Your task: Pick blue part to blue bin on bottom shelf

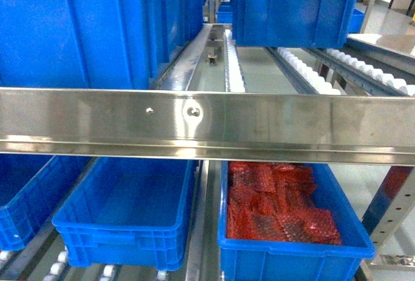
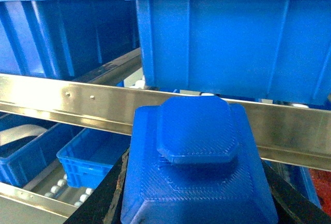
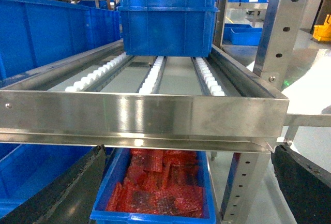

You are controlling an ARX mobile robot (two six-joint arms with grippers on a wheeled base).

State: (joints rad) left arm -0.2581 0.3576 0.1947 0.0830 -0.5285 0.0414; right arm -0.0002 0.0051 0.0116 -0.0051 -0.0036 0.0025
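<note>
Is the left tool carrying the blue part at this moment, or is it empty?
Carrying it. In the left wrist view the blue part sits between the left tool's dark fingers, in front of the steel rail, not yet in any bin.

A wide brushed-steel front rail (image 1: 207, 125) crosses in front of the bottom shelf; passage lies only beneath it. Below the rail, the empty blue plastic bin (image 1: 126, 213) stands open-topped, and just right of it a blue bin filled with red bubble-wrap packets (image 1: 279, 206) leaves little room.
</note>
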